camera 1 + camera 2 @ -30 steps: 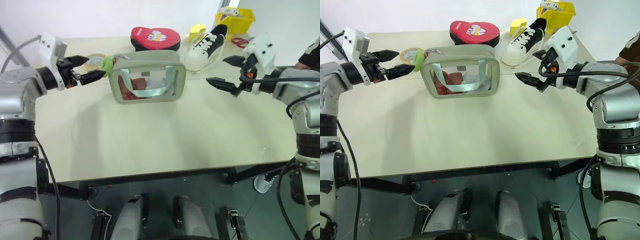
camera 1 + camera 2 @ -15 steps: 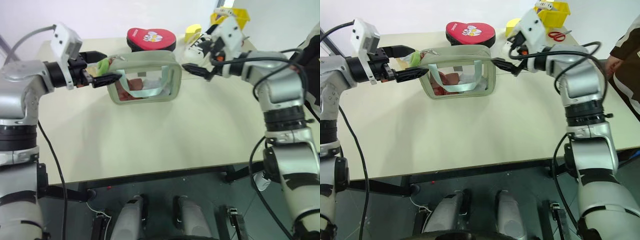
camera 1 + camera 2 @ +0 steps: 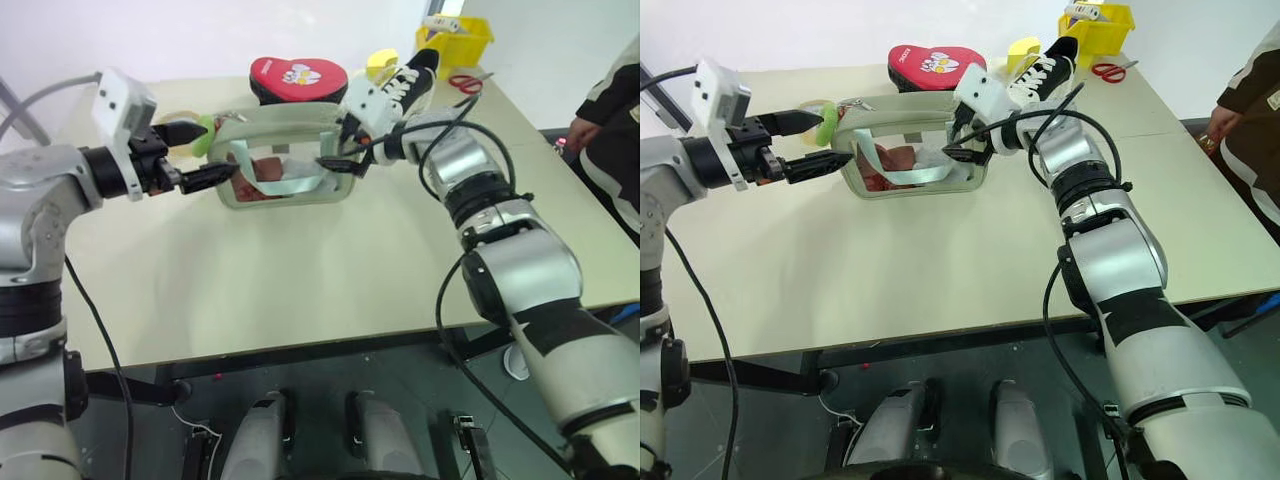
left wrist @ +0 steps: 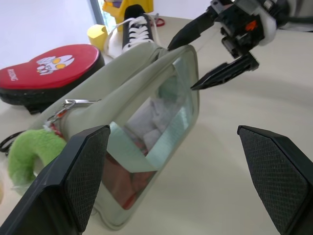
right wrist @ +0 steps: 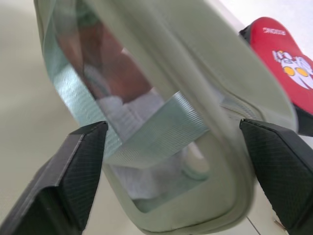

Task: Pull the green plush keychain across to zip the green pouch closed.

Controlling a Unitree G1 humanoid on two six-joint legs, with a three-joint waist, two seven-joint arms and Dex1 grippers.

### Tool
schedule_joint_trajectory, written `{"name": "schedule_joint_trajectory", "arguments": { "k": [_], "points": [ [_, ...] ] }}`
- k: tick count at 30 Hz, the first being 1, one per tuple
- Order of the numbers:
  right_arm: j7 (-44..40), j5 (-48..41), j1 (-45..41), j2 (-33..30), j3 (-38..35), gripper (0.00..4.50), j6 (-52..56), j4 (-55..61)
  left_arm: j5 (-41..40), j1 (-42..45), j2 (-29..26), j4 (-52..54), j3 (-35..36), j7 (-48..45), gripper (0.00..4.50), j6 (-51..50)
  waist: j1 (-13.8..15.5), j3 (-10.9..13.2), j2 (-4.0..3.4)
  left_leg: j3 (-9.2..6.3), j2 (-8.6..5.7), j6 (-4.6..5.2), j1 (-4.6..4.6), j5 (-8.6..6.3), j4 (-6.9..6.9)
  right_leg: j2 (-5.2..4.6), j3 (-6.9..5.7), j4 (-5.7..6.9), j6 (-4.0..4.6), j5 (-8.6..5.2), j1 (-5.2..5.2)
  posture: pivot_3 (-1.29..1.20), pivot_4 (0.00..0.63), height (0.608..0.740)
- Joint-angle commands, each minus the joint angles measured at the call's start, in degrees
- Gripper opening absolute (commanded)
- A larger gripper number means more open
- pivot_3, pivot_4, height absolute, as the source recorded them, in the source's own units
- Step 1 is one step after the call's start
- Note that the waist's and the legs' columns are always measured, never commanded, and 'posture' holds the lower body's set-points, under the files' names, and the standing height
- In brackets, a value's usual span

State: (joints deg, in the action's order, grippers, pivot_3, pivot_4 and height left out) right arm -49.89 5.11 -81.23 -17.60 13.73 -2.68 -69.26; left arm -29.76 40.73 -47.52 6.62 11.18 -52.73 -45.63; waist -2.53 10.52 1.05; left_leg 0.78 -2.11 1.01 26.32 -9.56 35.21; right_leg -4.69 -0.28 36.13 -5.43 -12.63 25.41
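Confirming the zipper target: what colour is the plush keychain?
Bright lime green; the plush keychain shows best in the left wrist view.

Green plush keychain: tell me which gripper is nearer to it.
Left. The left gripper has its open fingers right beside the green plush keychain at that end of the green pouch; the right gripper straddles the pouch's opposite end.

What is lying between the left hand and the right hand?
The green pouch lies between the left hand and the right hand, with the keychain at its left-hand end. The eye views show it.
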Motion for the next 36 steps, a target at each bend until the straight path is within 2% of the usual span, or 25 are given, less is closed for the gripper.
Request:
{"name": "schedule_joint_trajectory", "arguments": {
  "k": [1,4,6,9,12,19,22,25,28,31,36],
  "points": [
    [-2.22,1.33,-2.08,0.72,-0.52,2.66,-2.96,-0.91,-2.01,-0.18,-1.20,3.25,3.19,1.69,4.50,-1.07,-0.15,0.00,0.00,0.00,0.01,-0.01,-0.03,0.01,-0.01,0.01,0.00,0.02,0.00,0.00,0.00,0.00,0.150,0.740],
    [-2.23,2.40,-2.00,0.87,-0.61,1.04,-4.68,-1.40,-2.11,-0.53,-1.20,4.41,2.73,2.71,4.50,-1.27,-0.45,0.00,0.00,0.01,0.06,-0.05,-0.31,0.02,-0.12,0.04,0.04,0.06,0.00,0.00,-0.15,0.00,0.150,0.740],
    [-0.62,4.23,-2.12,0.18,0.15,0.11,-7.78,-1.03,-2.30,-0.72,-1.55,4.88,2.72,3.03,4.50,-1.41,-0.63,0.00,0.00,0.03,0.08,-0.06,-0.56,0.02,-0.22,0.05,0.05,0.06,0.01,-0.01,-0.31,0.00,0.150,0.740],
    [-0.84,5.37,-2.52,-1.07,0.02,0.05,-11.44,0.43,-2.20,-0.78,-2.55,4.42,3.00,3.26,4.50,-1.23,-0.72,0.01,-0.02,0.05,0.09,-0.07,-0.62,0.02,-0.24,0.06,0.07,0.06,0.01,-0.01,-0.33,0.00,0.150,0.740],
    [-4.66,3.28,-2.36,-2.59,-2.00,0.05,-12.88,3.82,-2.65,-0.49,-3.46,3.74,3.34,3.41,4.50,-1.32,-0.59,0.05,-0.06,0.07,0.08,-0.07,-0.60,0.02,-0.24,0.05,0.07,0.06,0.01,-0.01,-0.32,0.00,0.150,0.740],
    [-19.91,-3.78,7.64,-7.75,-4.16,0.05,-14.60,20.27,-3.82,-0.07,-3.60,3.31,2.00,1.95,4.50,-0.71,0.27,0.06,-0.04,0.09,0.07,-0.06,-0.62,0.02,-0.19,0.02,0.07,-0.01,0.01,-0.01,-0.43,0.00,0.150,0.740],
    [-23.54,-6.81,11.82,-9.02,-4.82,0.05,-12.69,25.98,-4.57,0.65,-3.34,3.16,1.35,1.30,4.50,-0.85,0.20,0.06,-0.04,0.09,0.07,-0.05,-0.63,0.02,-0.15,0.01,0.07,0.00,0.00,-0.01,-0.45,0.00,0.150,0.740],
    [-24.57,-7.70,14.39,-9.73,-4.96,0.05,-12.76,28.44,-4.66,0.66,-3.45,2.88,1.31,1.17,4.50,-0.75,0.10,0.06,-0.04,0.09,0.08,-0.04,-0.66,0.02,-0.15,0.00,0.07,0.01,0.01,-0.01,-0.46,0.00,0.150,0.740],
    [-22.37,-3.98,16.30,-11.37,-3.28,0.05,-12.91,27.79,-5.21,-0.04,-3.76,3.74,1.14,0.76,4.50,-1.06,0.07,0.06,-0.04,0.10,0.09,-0.04,-0.70,0.02,-0.18,0.00,0.10,0.01,0.01,-0.01,-0.46,0.00,0.150,0.740],
    [-20.17,-4.43,17.45,-11.09,-3.93,0.05,-7.73,29.14,-5.46,-0.34,-3.91,4.01,1.27,0.66,4.50,-1.13,0.19,0.06,-0.04,0.10,0.10,-0.05,-0.73,0.02,-0.17,-0.03,0.10,0.00,0.13,-0.08,-0.51,0.00,0.150,0.740],
    [-19.23,-5.16,16.70,-11.90,-4.71,0.05,-5.24,29.35,-5.98,-1.99,-6.66,4.52,1.99,-2.07,4.50,-1.77,0.27,0.06,-0.03,0.09,0.10,-0.15,-0.92,-0.05,-0.17,-0.10,0.12,-0.06,0.25,-0.15,-0.71,0.00,0.150,0.740]
  ]
}}
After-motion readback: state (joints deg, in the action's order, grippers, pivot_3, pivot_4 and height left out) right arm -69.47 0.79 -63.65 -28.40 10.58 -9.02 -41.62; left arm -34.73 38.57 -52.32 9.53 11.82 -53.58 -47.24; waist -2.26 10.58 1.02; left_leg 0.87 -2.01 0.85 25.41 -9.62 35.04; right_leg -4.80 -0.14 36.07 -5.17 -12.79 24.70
